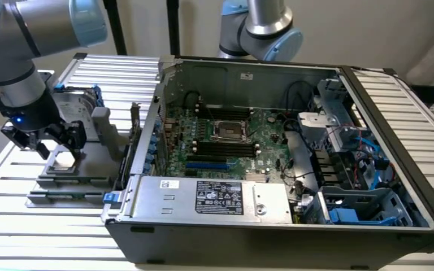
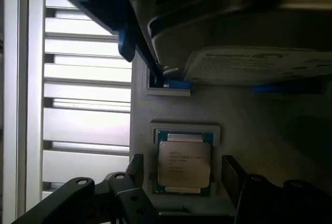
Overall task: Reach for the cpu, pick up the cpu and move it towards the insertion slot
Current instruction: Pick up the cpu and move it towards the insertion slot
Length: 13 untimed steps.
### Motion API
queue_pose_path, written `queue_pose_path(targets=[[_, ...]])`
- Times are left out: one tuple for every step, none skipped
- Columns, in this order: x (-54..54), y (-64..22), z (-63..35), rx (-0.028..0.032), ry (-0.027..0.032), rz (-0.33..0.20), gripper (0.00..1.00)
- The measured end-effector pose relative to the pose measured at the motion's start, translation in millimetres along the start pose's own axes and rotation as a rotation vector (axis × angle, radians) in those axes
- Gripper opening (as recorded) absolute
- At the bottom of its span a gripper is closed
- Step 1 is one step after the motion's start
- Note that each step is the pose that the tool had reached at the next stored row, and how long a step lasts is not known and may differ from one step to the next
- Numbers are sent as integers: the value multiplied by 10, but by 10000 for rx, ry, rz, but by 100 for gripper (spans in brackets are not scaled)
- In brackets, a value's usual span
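The cpu point(image 2: 184, 163), a small square chip with a silvery top, lies flat in a recess of a grey holder point(image 1: 74, 180) on the slatted table at the exterior view's left. My gripper point(image 2: 184, 175) is open, one dark finger on either side of the chip and neither touching it. In the exterior view the gripper point(image 1: 60, 147) hangs just above the cpu point(image 1: 63, 163). The insertion slot point(image 1: 230, 131), a square socket with a shiny metal frame, sits on the green board inside the open computer case, well off to the exterior view's right of the gripper.
A silver hard drive point(image 2: 249, 63) with a blue bracket stands just behind the cpu on the same holder. The case wall point(image 1: 145, 141) rises between holder and board. Black memory slots point(image 1: 225, 149) flank the socket. A second robot arm point(image 1: 266, 28) stands behind the case.
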<state>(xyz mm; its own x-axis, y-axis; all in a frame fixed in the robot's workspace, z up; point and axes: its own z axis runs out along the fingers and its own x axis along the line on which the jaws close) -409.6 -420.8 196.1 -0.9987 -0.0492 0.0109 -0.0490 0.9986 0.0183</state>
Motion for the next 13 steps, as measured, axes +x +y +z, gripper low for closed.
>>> queue_pose_path(targets=[[-1, 9, 6, 15, 0, 8, 71], [-1, 19, 12, 28, 0, 10, 71], [-2, 26, 19, 39, -1, 10, 71], [-2, 30, 24, 51, 1, 10, 71], [-2, 31, 30, 65, 3, 10, 71], [-3, 31, 38, 80, 3, 9, 71], [-3, 32, 46, 95, 4, 10, 71], [-2, 32, 52, 110, 6, 11, 71], [-2, 32, 59, 124, 6, 11, 71], [-3, 33, 63, 135, 7, 11, 71], [-3, 34, 67, 142, 8, 11, 71], [-4, 35, 72, 147, 7, 11, 71], [-4, 35, 75, 154, 7, 11, 71]])
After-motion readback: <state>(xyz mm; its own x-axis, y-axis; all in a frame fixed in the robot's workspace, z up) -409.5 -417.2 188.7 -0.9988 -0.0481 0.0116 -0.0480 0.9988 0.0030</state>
